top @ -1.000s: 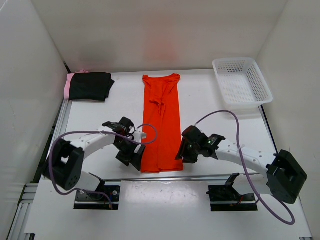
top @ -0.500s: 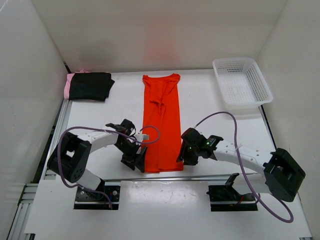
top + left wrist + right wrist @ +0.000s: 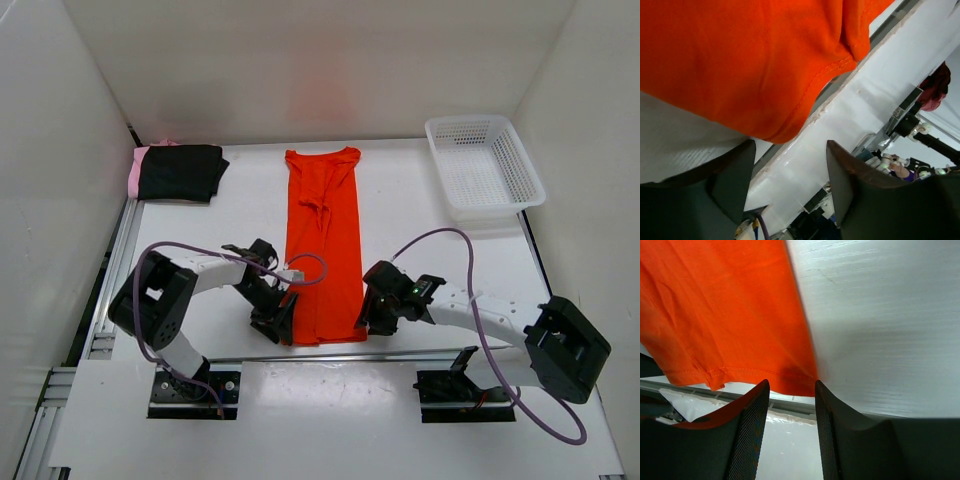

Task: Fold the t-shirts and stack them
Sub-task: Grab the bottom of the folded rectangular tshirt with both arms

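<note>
- A plain white left wall (image 3: 50, 150) stands along the desk's left edge, and a metal rail (image 3: 112, 265) runs along that edge.
- The desk (image 3: 420, 230) is a flat matte white surface; the wrist views show a fine ribbed grain on it.
- In the far left corner a black t-shirt (image 3: 180, 172) lies folded on a pink t-shirt (image 3: 134, 175), of which only a strip shows along the left side.
- The left end effector (image 3: 280, 318) is low over the desk beside the near left corner of the orange-red t-shirt (image 3: 322, 240). In the left wrist view its fingers (image 3: 735, 175) stand apart, with that hem corner just ahead of the gap and nothing held.
- The orange-red t-shirt lies folded into a long narrow strip down the middle of the desk. Its collar is toward the far edge and its hem is at the near edge.
- A white back wall (image 3: 300, 70) closes the far edge and carries a faint reddish tint above the shirt.
- The right end effector (image 3: 368, 318) is at the shirt's near right corner. In the right wrist view its fingers (image 3: 752, 430) are parted, the hem corner lies just beyond their tips, and nothing is gripped.
- A white mesh basket (image 3: 490, 208) sits in the far right corner, well apart from the shirts.
- A white right wall (image 3: 590, 150) borders the right edge.
</note>
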